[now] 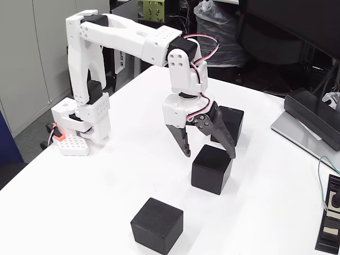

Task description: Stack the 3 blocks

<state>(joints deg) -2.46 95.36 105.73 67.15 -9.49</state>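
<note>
- The gripper [209, 155] hung point-down over the white counter [106, 180] in the fixed view, its two fingers spread wide and holding nothing.
- Its tips stood just above the top rear edge of the middle block [211, 169], one tip at the block's left corner and the dark tip at its right; whether either touched the block could not be told.
- The middle block, a matte black cube, sat flat on the counter near the centre of the scene.
- A second black block [234, 121] rested just behind it, partly hidden by the gripper's dark finger [220, 133]; the two cubes appeared close but apart.
- The third black block [157, 225] lay well apart from the others, toward the near edge of the counter and to the left of the middle one.
- None of the three blocks stood on another.
- The white arm [133, 40] reached from its base [87, 119] at the left, its upper link running level before the wrist turned straight down; red, white and black wires looped beside the wrist.
- A white perforated brick with an orange part [71, 142] sat against the base at the counter's left edge.
- A closed grey laptop with a black device on it [311, 119] lay at the right edge.
</note>
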